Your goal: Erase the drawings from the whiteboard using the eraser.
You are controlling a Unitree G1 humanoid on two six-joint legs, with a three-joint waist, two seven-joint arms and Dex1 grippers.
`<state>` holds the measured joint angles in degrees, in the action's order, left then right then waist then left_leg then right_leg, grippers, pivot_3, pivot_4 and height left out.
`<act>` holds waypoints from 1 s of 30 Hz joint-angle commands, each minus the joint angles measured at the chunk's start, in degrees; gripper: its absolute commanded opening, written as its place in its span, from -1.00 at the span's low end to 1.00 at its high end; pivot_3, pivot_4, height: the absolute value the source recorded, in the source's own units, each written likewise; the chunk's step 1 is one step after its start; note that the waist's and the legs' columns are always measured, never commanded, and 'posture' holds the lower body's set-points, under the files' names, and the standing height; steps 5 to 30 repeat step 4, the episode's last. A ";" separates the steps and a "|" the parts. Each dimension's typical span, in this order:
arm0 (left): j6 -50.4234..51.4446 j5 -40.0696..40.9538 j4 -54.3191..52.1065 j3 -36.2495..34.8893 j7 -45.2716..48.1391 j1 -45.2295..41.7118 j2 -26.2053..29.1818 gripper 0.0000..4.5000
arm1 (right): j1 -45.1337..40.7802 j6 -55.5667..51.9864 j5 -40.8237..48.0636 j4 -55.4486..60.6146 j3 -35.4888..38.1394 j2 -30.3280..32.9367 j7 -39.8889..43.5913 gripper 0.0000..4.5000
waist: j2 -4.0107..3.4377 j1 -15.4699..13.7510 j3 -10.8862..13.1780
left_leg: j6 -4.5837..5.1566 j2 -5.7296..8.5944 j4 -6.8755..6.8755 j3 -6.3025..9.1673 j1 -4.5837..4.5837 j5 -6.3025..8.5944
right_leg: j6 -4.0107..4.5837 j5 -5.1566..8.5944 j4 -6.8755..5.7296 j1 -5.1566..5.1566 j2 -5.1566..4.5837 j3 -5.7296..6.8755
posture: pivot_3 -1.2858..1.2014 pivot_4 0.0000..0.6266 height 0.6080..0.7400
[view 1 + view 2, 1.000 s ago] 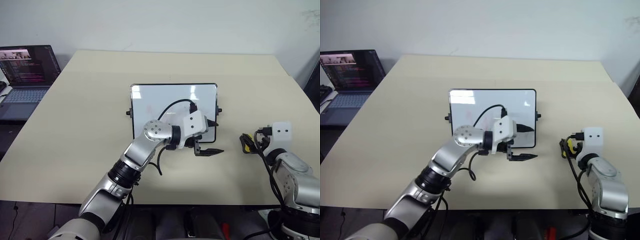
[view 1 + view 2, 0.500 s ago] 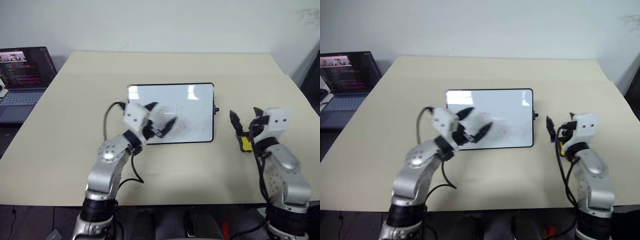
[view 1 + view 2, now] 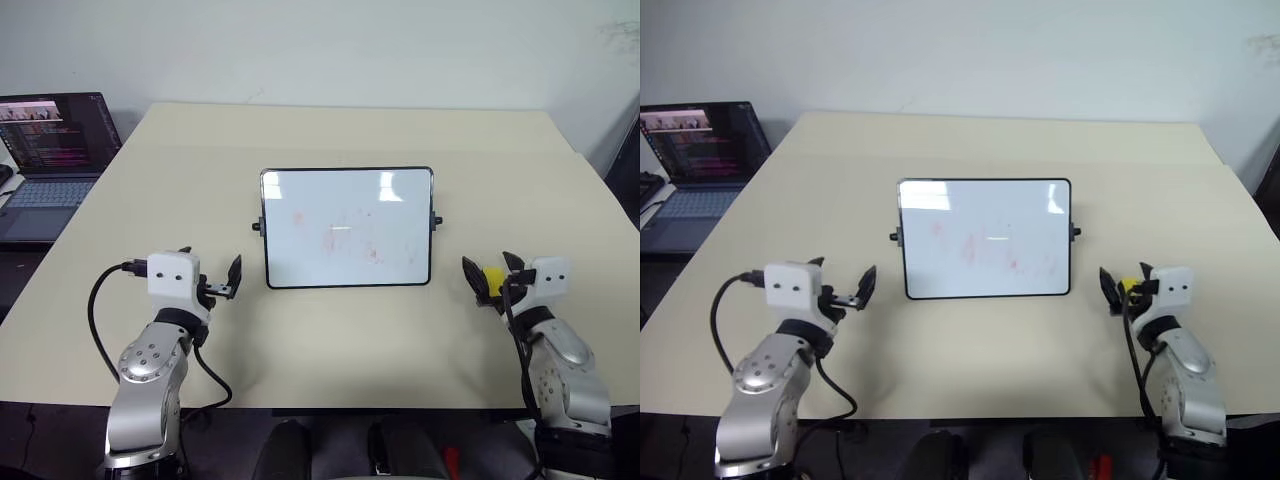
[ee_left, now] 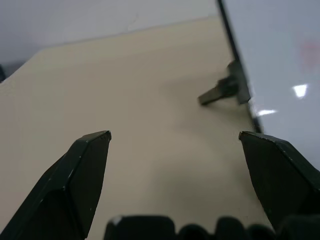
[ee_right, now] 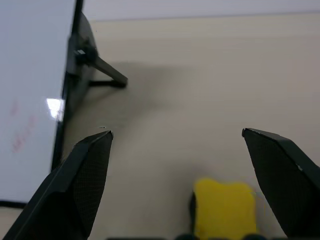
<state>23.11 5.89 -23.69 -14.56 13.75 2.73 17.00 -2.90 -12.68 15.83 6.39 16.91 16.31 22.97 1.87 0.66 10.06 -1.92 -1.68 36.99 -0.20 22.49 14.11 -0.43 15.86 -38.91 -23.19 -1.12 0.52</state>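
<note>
- You have a beige table [image 3: 330, 340] against a plain pale wall [image 3: 330, 45]; its top is matte and a seam runs across it toward the far edge.
- Off the table's far left corner a laptop [image 3: 50, 150] sits on a lower surface, lid up and screen lit, well apart from the work.
- Your left gripper [image 3: 212, 281] hangs over the near left part of the table, fingers spread wide with nothing between them; in its wrist view the table lies bare between the fingers and the board's left knob [image 4: 222, 91] shows ahead.
- The board [image 3: 347, 227] stands propped up at the table's middle, long sides across, black frame all round.
- Faint red marks [image 3: 345, 238] are smeared over its middle and right half; nothing lies on it or blocks it.
- The eraser [image 5: 225, 209] lies on the table near the near right edge, right of the board and apart from it.
- Your right gripper [image 3: 488, 275] is released, its fingers standing wide on either side of the eraser without touching it.
</note>
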 commanded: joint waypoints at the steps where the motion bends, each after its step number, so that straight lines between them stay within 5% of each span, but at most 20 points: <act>1: -1.28 0.14 -1.20 -2.09 -3.21 1.12 -1.67 1.00 | -0.57 1.21 1.22 2.41 2.10 1.69 -0.75 1.00 | 0.00 -0.01 0.00 | 0.00 -0.01 0.00 0.00 0.00 0.00 | -0.01 0.00 0.00 0.00 -0.01 0.00 | 0.03 -0.52 1.00; 30: -1.87 -0.41 0.08 -1.42 -3.59 1.03 -1.65 1.00 | -2.79 0.06 1.69 1.68 2.56 2.85 -1.83 1.00 | 0.00 -0.02 0.00 | 0.00 -0.04 0.00 0.01 -0.02 0.00 | -0.03 0.02 0.00 0.00 -0.02 -0.01 | 0.03 -0.52 1.00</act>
